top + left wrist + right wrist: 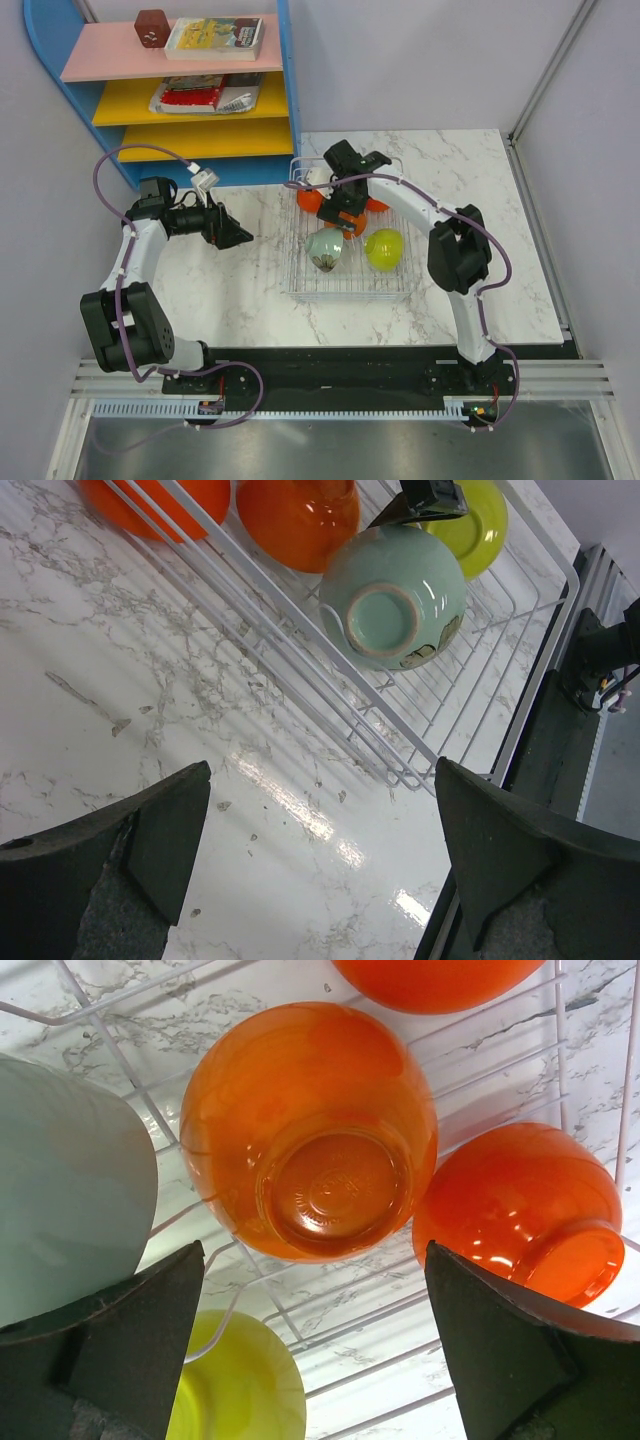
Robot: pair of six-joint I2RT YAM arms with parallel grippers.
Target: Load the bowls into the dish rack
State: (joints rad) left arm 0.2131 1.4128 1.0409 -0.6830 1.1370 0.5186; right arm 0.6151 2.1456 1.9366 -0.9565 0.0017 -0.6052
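The wire dish rack (350, 284) lies mid-table and holds several bowls. A pale green bowl (326, 247) and a yellow-green bowl (384, 249) lean on edge in its near half. Three orange bowls sit upside down in the far half, one of them (310, 199) at the left. My right gripper (345, 215) hangs open just above them; in its wrist view the middle orange bowl (310, 1130) lies ahead of the empty gripper (315, 1340). My left gripper (238, 236) is open and empty over bare marble left of the rack (470, 715), facing the pale green bowl (395, 597).
A blue shelf unit (180, 90) stands at the back left with a book (215, 37), a brown cube (151, 27) and packets on it. The marble top (470, 170) ends at a white frame on the right. A black rail (330, 375) runs along the near edge.
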